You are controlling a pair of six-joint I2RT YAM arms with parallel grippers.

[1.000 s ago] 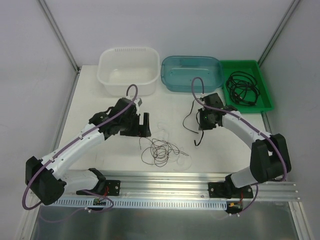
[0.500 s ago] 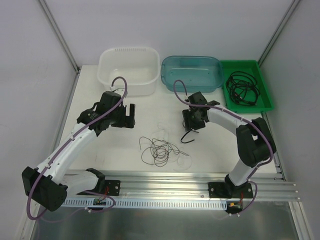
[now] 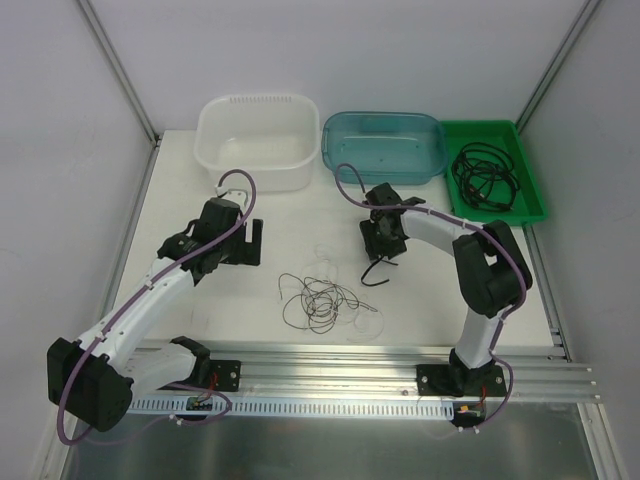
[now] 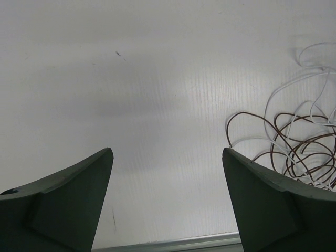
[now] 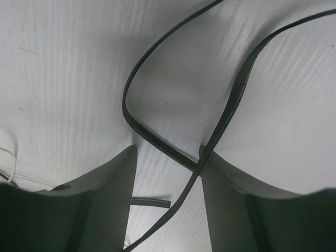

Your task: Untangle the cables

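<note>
A tangle of thin brown and white cables (image 3: 320, 300) lies mid-table; in the left wrist view the tangle (image 4: 299, 147) shows at the right edge. My left gripper (image 3: 246, 241) (image 4: 168, 152) hovers to the tangle's left, open, with only bare table between its fingers. A thicker black cable (image 3: 376, 270) (image 5: 157, 73) lies looped on the table right of the tangle. My right gripper (image 3: 383, 246) (image 5: 168, 152) stands low over it, open. The cable crosses itself between the jaws and runs along the right finger (image 5: 236, 194), not pinched.
At the back stand a white tub (image 3: 258, 175), a blue tub (image 3: 383, 170) and a green tray (image 3: 535, 205) that holds more black cables (image 3: 485, 178). A metal rail (image 3: 350, 360) runs along the near edge.
My right gripper moved left with the black cable, opened and let it drop on the table. My left gripper pulled back to the left, away from the tangle, still open.
</note>
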